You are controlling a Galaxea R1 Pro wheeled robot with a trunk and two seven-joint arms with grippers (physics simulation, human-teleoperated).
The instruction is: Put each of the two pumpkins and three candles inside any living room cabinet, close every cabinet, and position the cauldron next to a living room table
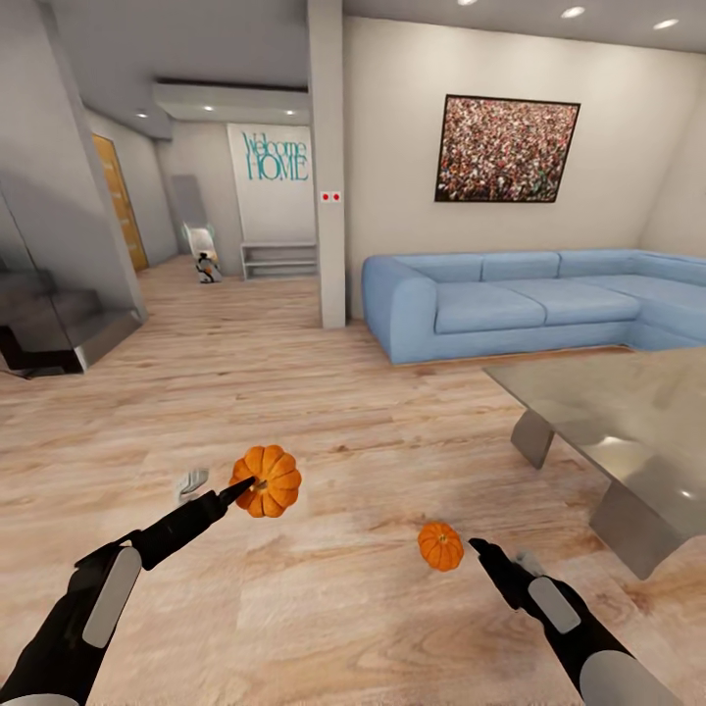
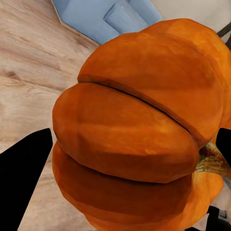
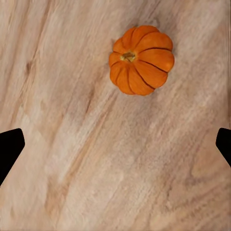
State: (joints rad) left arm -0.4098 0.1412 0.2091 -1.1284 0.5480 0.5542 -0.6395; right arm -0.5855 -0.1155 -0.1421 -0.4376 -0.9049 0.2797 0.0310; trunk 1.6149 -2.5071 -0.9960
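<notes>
My left gripper is shut on a ribbed orange pumpkin, held just above the wood floor. In the left wrist view that pumpkin sits between the black fingers. A second, smaller pumpkin rests on the floor, a little left of my right gripper, which is open and not touching it. The right wrist view has this pumpkin stem-up on the planks, beyond the spread fingertips. The glass-topped table stands at the right. Cabinet and cauldron are out of view.
The small pale shape beside the held pumpkin is part of my left gripper. A blue corner sofa lines the far wall, a pillar stands left of it, and stairs rise at far left.
</notes>
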